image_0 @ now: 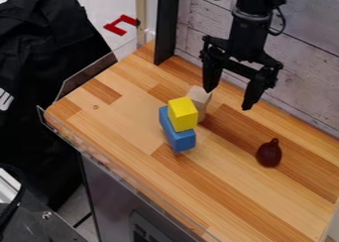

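Note:
The black gripper (228, 99) hangs open over the back of the wooden counter, with nothing between its fingers. Its finger on the left of the picture is nearest to a pale wooden block (200, 99), which stands behind a yellow block; whether they touch I cannot tell. That yellow block (183, 114) rests on top of a longer blue block (177, 131) near the middle of the counter. To the right lies a dark red, rounded object with a narrow tip (269, 153), apart from the blocks.
The wooden counter (119, 122) has a clear raised edging along its left and front sides. A black upright post (166, 25) stands at the back left, beside a whitish plank wall (305, 57). Dark cloth (46, 77) lies beyond the left edge.

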You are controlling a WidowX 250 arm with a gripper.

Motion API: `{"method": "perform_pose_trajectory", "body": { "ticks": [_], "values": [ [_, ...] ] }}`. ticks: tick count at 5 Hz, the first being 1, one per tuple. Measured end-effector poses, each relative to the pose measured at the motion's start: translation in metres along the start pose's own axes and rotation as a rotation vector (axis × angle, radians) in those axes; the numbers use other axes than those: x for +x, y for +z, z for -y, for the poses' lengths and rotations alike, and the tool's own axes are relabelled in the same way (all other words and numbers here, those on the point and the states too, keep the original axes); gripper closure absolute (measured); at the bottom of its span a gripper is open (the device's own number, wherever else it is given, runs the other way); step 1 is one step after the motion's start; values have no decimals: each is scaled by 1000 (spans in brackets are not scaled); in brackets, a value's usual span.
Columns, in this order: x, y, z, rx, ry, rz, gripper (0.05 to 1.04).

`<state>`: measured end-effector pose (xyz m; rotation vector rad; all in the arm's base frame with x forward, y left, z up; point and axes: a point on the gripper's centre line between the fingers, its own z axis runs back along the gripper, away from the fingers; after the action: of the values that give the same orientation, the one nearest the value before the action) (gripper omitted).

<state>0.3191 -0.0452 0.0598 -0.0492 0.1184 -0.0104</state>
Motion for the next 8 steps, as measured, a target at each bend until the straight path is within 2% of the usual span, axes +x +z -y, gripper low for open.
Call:
{"method": "perform_pose_trajectory", "body": {
  "ticks": [1,2,3,5,7,8],
  "values": [
    [-3,-13,-1,4,3,-43,85],
    [0,-10,-7,-13,27,-37,85],
    [9,1,-16,-15,48,-4,85],
    [18,11,-19,-5,36,23,85],
    [13,0,-44,-13,115,-19,85],
    [12,0,-51,-17,135,-20,85]
  ]
}}
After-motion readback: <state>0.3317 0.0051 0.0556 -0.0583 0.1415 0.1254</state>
